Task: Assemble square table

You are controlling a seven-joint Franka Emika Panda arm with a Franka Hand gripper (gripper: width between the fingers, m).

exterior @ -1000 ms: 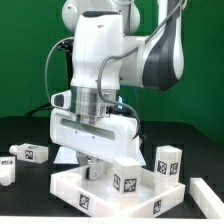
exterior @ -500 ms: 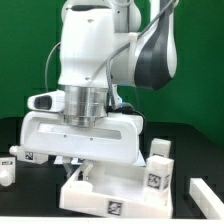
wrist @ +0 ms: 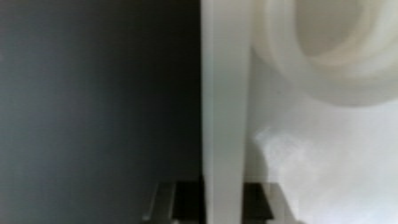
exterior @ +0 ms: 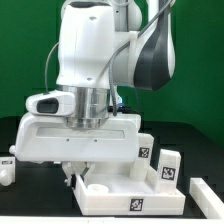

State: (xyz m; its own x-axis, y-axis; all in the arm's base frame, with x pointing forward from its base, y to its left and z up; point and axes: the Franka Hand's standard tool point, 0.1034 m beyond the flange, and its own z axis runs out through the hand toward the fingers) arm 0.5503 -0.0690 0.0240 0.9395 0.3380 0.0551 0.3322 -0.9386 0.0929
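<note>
The arm fills the view above the bench. The square tabletop sits directly beneath the pincer, which appears clamped on its raised rim. Two legs stand in the tabletop's corners, on the exterior view's right.

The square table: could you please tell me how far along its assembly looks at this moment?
Done: two legs fitted in the tabletop's corners; the near socket of the tabletop is empty. In hand: the hand seems closed on the tabletop's rim, which runs between its fingers in the wrist view. Left: the other two legs, lying loose on the table at the left, apparently yet to be attached.
</note>
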